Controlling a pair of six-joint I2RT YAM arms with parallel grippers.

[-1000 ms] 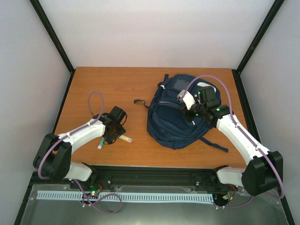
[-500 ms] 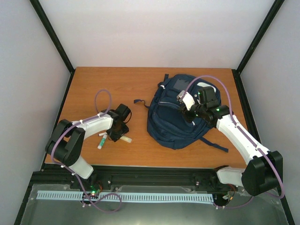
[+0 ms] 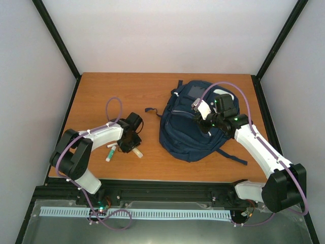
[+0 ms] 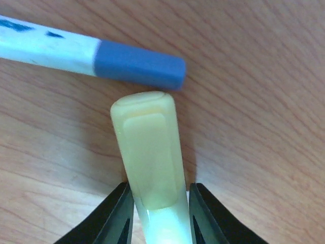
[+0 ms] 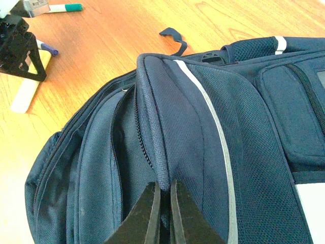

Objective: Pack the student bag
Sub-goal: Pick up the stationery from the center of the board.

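The student bag (image 3: pixel 190 127), a navy backpack with thin white stripes, lies on the right half of the table. My right gripper (image 3: pixel 205 123) is shut on a fold of its fabric beside the open zipper, as the right wrist view (image 5: pixel 163 203) shows. My left gripper (image 3: pixel 129 146) is down on the table left of the bag. Its jaws press both sides of a pale yellow highlighter (image 4: pixel 147 152), which lies on the wood. A white pen with a blue cap (image 4: pixel 137 65) lies just beyond the highlighter's tip.
A white marker with a green cap (image 3: pixel 109 153) lies left of the left gripper. A loose dark bag strap (image 3: pixel 151 111) sticks out toward the table's middle. Another strap (image 3: pixel 231 155) trails at the bag's near right.
The left arm has folded its elbow in and its gripper has shifted slightly right and down onto the yellow highlighter. The right arm and bag have not moved.
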